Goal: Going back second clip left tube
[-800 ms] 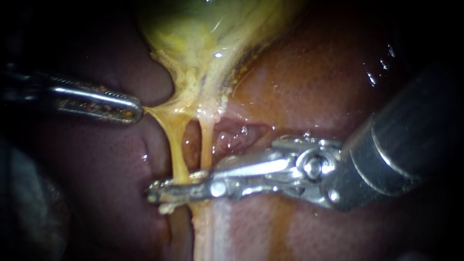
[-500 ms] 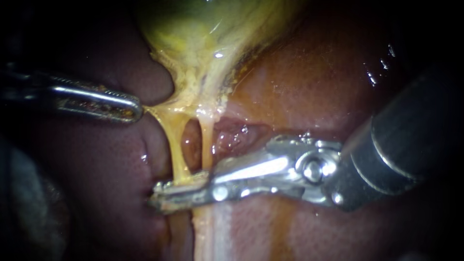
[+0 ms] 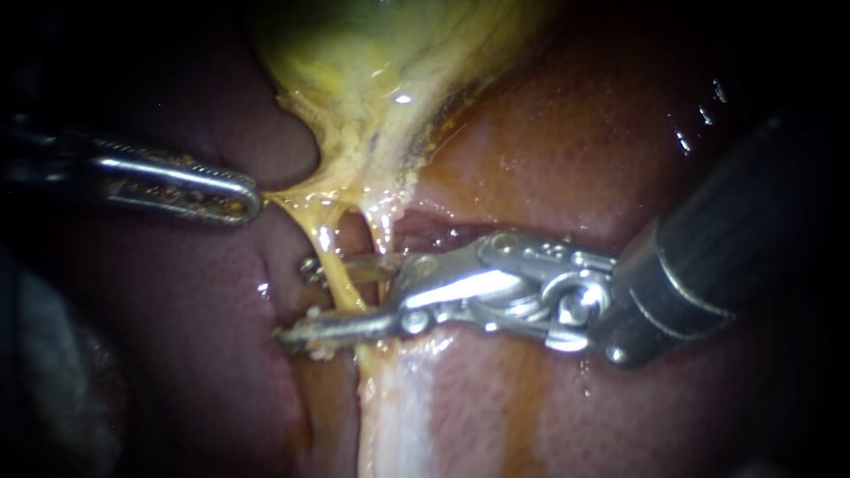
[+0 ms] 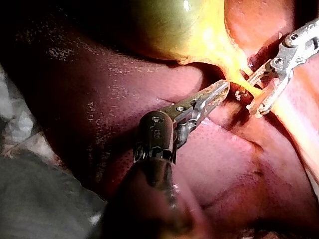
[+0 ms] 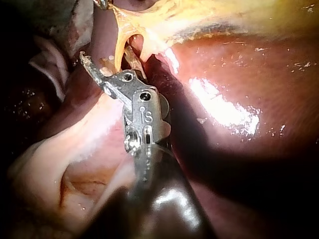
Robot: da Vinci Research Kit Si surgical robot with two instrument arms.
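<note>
Steel jaws of the left instrument (image 3: pixel 243 202), left of the left tube (image 3: pixel 326 241), are clenched on yellow tissue at the neck of the gallbladder (image 3: pixel 372 71). Over from the tube's right, the right instrument (image 3: pixel 297 301) has its jaws parted, straddling that tube, one jaw either side, not gripping.

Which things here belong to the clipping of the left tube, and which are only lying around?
Belong to the job: right instrument, open around the left tube; left instrument, holding the gallbladder.
Only lying around: right tube, liver, grey cloth.
</note>
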